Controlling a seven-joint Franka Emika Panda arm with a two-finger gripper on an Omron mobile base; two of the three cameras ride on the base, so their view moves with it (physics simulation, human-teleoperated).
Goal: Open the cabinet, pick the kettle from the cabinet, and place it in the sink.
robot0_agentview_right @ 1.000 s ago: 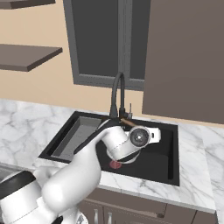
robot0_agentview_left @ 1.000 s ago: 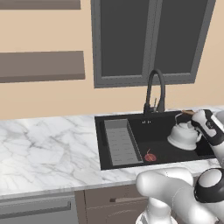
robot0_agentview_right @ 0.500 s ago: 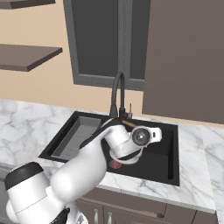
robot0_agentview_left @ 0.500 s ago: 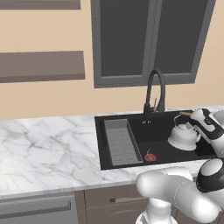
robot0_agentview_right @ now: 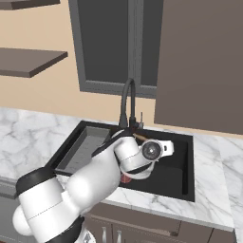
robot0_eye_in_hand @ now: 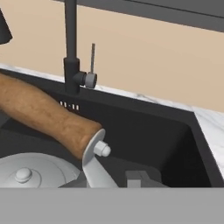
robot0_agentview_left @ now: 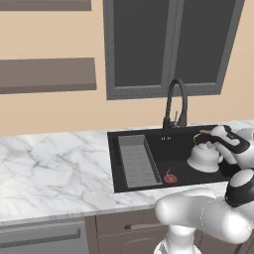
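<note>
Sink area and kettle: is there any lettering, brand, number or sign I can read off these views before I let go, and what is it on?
No readable text in any view.
Sink: a few small white marks on the back wall by the tap, too small to read; they may be holes, not lettering.
Kettle: plain metal body and brown handle, no label.
Cabinet: plain doors, no sign.
</note>
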